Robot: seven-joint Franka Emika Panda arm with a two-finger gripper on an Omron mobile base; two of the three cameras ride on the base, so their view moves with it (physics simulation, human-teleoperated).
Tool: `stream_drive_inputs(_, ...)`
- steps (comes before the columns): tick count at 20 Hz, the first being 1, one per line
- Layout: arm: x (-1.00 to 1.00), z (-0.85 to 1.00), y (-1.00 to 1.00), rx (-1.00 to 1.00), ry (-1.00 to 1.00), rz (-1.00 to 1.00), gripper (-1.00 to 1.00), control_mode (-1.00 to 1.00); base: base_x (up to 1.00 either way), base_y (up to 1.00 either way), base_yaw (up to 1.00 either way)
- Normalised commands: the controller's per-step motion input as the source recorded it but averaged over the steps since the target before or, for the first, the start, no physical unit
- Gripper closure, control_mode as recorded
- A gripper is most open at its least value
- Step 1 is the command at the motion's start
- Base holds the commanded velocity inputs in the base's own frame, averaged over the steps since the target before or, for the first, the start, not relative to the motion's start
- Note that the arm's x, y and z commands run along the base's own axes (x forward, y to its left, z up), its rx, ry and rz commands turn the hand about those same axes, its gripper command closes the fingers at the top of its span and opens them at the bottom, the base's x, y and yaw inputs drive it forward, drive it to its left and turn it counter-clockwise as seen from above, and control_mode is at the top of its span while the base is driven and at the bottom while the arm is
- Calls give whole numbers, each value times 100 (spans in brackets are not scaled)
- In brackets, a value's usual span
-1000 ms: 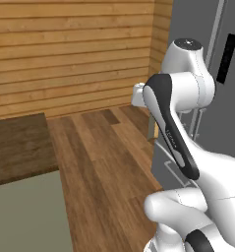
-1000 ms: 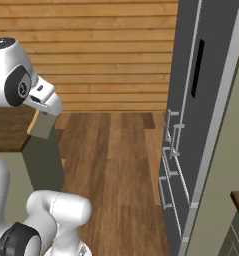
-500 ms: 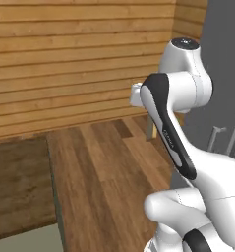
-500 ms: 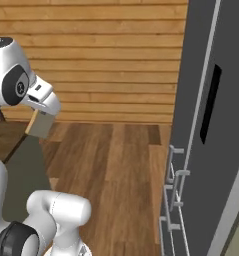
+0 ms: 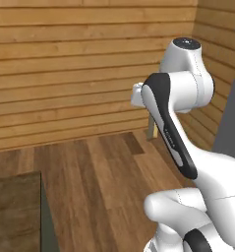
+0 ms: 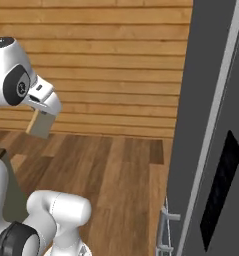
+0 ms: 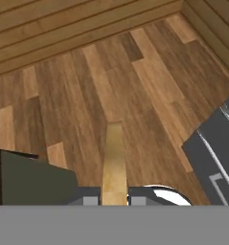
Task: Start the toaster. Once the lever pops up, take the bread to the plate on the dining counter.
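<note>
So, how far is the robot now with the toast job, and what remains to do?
Done, by the look of it: the bread is out of the toaster, because the gripper is shut on it, edge-on between the fingertips. In hand: carrying it over the wooden floor; in the right base view the slice hangs under the hand. A corner of dark countertop is at lower left. Left: reach the plate and set the bread on it.

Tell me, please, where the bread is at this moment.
The bread is held edge-on between the tips of the gripper at the bottom of the hand view, high above the wooden floor. In the right base view it hangs at the left, before the plank wall.
</note>
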Motion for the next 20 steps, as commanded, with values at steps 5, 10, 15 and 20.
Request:
stream_drive_inputs(5,0,0,0,0,0,0,100,100,100,-14,17)
stream_drive_inputs(10,0,0,0,0,0,0,100,100,100,-4,21)
stream_drive_inputs(15,0,0,0,0,0,0,100,100,100,-1,28)
stream_drive_inputs(20,0,0,0,0,0,0,100,100,100,-2,35)
